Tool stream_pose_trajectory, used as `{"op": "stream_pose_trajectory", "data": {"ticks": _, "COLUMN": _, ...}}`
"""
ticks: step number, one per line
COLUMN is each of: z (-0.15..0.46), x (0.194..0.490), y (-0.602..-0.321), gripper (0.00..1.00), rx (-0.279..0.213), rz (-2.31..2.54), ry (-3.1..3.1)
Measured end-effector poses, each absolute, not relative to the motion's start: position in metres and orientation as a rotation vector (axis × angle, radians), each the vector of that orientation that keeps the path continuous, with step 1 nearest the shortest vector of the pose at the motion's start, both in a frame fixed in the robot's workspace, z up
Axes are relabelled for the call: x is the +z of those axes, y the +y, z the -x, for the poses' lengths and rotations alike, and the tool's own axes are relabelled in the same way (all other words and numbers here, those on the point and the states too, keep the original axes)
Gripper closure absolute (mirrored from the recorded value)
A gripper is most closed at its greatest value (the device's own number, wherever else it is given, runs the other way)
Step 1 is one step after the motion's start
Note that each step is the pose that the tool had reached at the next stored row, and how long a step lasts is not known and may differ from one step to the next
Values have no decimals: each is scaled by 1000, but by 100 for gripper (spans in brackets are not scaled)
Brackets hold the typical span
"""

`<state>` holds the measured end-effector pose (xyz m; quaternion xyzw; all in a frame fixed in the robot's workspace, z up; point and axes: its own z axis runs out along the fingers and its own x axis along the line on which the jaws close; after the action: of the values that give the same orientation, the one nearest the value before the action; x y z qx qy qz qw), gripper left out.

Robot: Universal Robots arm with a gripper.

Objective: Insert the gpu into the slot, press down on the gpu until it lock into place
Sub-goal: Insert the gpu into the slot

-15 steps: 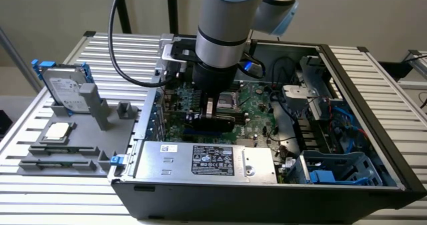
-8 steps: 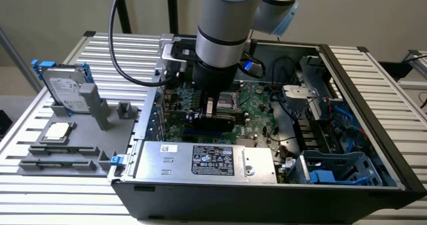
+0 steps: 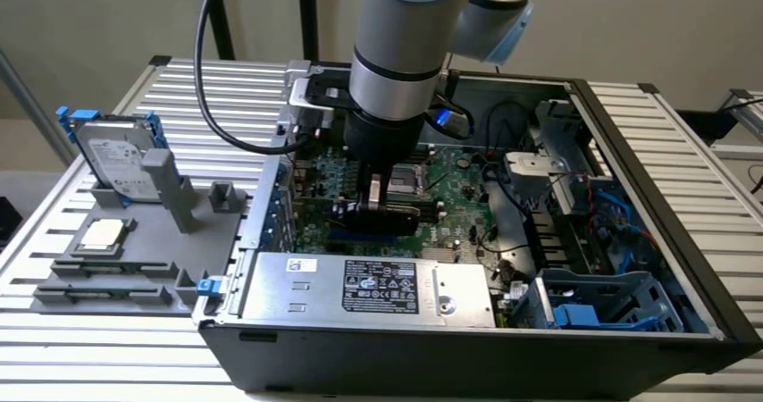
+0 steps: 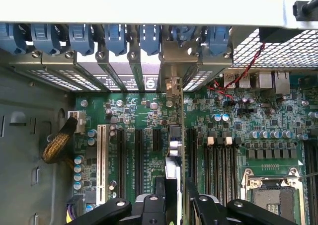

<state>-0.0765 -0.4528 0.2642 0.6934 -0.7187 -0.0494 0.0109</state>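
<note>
a slatted metal table (image 3: 71, 366) carries, at the exterior view's left, a grey tray (image 3: 149, 232) with a hard drive (image 3: 117, 159). right of it lies an open pc case (image 3: 477, 366). inside, the gripper (image 3: 384, 207) hangs over the motherboard (image 3: 459, 183), jaws part open, gripping nothing, straddling the gpu (image 4: 173, 150), which stands on edge at the blue slot (image 3: 353, 235).
</note>
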Motion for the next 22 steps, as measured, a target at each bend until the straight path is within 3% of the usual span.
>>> {"op": "stream_pose_trajectory", "data": {"ticks": 22, "z": 77, "x": 259, "y": -453, "gripper": 74, "rx": -154, "rz": -2163, "ry": -2242}}
